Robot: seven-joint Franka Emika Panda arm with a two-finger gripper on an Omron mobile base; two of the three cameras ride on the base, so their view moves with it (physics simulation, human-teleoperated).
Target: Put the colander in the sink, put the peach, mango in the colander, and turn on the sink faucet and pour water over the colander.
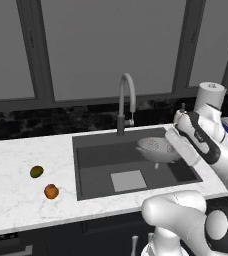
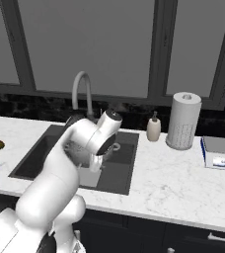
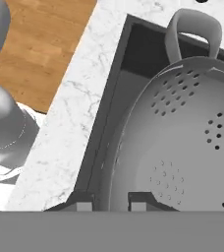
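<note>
Gripper (image 3: 109, 201) clamping rim of colander (image 1: 158, 148), holding it tilted above sink (image 1: 93, 172) right half; peach (image 1: 51, 191), mango (image 1: 36, 172) lying near counter's left edge.

White-grey perforated colander (image 1: 157, 148), dark grey sink (image 1: 93, 170), orange-red peach (image 1: 51, 191), olive-green mango (image 1: 36, 172), white-marbled counter (image 1: 21, 200)

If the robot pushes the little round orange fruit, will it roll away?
Probably, yes. The small round orange-red peach is ball-shaped and sits free on the flat white marble counter, so a nudge would likely set it rolling. The oval olive-green mango lies close beside it, so it might bump that. It looks small enough to pinch, though smooth and maybe slippery.
</note>
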